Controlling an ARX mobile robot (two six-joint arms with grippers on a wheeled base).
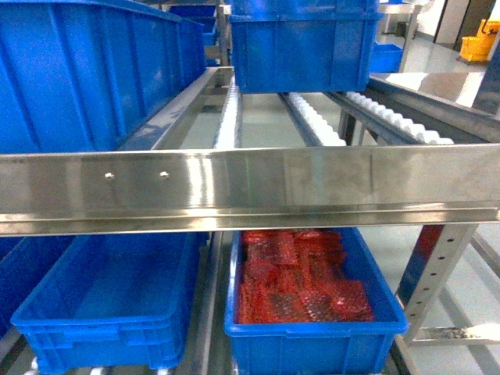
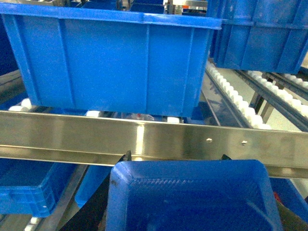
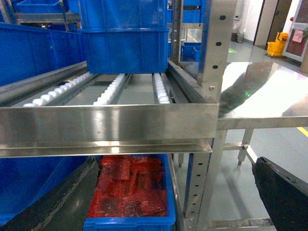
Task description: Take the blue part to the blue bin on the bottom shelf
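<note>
My left gripper [image 2: 176, 155] is shut on the blue part [image 2: 192, 197], a tray-shaped blue piece that fills the bottom of the left wrist view. Its black fingertips [image 2: 127, 155] show at the part's far corners, just in front of a riveted steel rail [image 2: 144, 139]. Under that rail in the head view, the bottom shelf [image 1: 201, 312] carries an empty blue bin [image 1: 109, 297] on the left and a blue bin of red parts [image 1: 312, 305] on the right. My right gripper [image 3: 175, 192] is open and holds nothing. No gripper shows in the head view.
The riveted rail [image 1: 250, 187] crosses the head view above the lower bins. Behind it stand large blue bins [image 1: 78, 70] on white roller tracks [image 1: 312, 121]. A perforated steel upright [image 3: 199, 183] stands right of the red-parts bin [image 3: 134, 192]. A yellow mop bucket [image 1: 478, 47] stands far right.
</note>
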